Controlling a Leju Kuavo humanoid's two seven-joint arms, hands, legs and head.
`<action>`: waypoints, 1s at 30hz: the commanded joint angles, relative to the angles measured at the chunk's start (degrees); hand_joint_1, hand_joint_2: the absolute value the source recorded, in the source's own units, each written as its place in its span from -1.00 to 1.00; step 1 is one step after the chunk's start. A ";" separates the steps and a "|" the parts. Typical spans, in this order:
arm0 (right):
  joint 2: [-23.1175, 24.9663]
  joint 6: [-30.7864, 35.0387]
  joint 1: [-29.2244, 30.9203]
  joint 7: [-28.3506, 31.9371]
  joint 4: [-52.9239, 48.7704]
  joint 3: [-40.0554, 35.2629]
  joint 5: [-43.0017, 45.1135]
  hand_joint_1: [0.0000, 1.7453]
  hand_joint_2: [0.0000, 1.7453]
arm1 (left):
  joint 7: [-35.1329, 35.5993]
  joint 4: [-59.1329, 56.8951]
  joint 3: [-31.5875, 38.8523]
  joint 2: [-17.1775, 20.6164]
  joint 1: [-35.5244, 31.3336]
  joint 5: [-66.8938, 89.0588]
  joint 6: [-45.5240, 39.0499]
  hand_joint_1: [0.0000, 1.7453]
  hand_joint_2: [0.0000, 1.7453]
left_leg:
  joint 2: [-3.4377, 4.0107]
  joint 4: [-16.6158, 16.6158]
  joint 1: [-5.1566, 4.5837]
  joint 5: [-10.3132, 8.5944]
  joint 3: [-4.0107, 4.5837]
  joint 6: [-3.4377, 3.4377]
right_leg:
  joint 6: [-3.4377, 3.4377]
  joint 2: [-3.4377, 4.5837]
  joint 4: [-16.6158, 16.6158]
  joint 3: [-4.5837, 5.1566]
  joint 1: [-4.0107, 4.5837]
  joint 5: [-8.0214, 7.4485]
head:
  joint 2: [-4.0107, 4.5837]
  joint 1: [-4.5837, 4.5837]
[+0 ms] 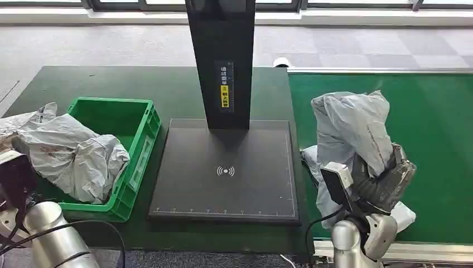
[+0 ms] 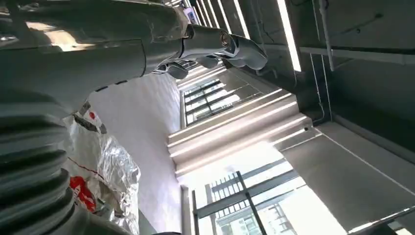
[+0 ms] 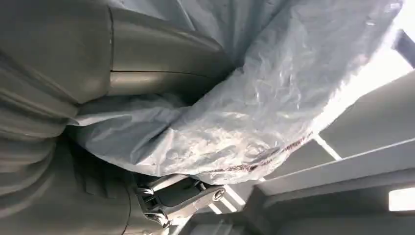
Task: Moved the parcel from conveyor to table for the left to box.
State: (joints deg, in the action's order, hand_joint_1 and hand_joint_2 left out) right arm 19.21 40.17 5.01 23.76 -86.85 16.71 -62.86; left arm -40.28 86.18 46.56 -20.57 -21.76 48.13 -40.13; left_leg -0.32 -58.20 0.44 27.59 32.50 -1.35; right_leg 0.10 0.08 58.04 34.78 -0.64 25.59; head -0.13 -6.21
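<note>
Our right hand [image 1: 385, 181] is clamped around the crumpled grey plastic mailer parcel [image 1: 350, 131], thumb on one side and darker fingers on the other, holding it up above the green conveyor belt [image 1: 435, 128]. We judge this the carrying step: next we must swing it leftward onto the dark table [image 1: 167, 89], likely onto the black scanner plate [image 1: 223, 184]. Our left hand [image 2: 215, 46] hangs idle, fingers loosely apart, beside the green plastic crate [image 1: 136, 139] of bagged parcels.

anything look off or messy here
Yes: the grey parcel in the green crate does not sit inside it; it is crumpled and spills over the crate's left rim onto the table. The right hand grips a second parcel upright above the conveyor.
</note>
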 commanded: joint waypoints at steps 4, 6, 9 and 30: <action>0.79 -0.17 10.28 -0.65 31.85 -16.99 -4.30 1.00 1.00 | 0.28 -6.35 -5.52 0.57 -2.50 1.01 0.13 -1.00 1.00 | 0.34 0.11 0.06 -0.04 -0.22 -0.04 | -0.06 0.32 -0.11 -0.08 0.06 -0.13 | 0.00 0.00; 0.79 -0.17 10.28 -0.65 31.85 -16.99 -4.30 1.00 1.00 | 0.28 -6.35 -5.52 0.57 -2.50 1.01 0.13 -1.00 1.00 | 0.24 0.07 0.06 -0.05 -0.15 -0.06 | -0.09 0.23 -0.07 -0.04 0.07 -0.11 | 0.00 0.00; 0.79 -0.17 10.28 -0.65 31.85 -16.99 -4.30 1.00 1.00 | 0.28 -6.35 -5.52 0.57 -2.50 1.01 0.13 -1.00 1.00 | 0.18 0.11 0.06 -0.06 -0.21 -0.06 | -0.08 0.18 -0.10 -0.12 0.07 -0.07 | 0.00 0.00; 0.79 -0.17 10.28 -0.65 31.85 -16.99 -4.30 1.00 1.00 | 0.28 -6.35 -5.52 0.57 -2.50 1.01 0.13 -1.00 1.00 | 0.10 0.06 0.05 -0.04 -0.14 -0.05 | -0.08 0.12 -0.05 -0.06 0.06 -0.06 | 0.00 0.00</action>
State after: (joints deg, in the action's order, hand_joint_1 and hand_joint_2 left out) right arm 20.13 40.09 12.37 23.41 -58.84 0.96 -67.41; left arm -40.28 82.77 42.42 -20.98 -22.32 49.24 -40.09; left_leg -0.22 -58.20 0.49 27.56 32.43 -1.44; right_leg 0.04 0.22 58.05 34.79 -0.59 25.54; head -0.13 -6.21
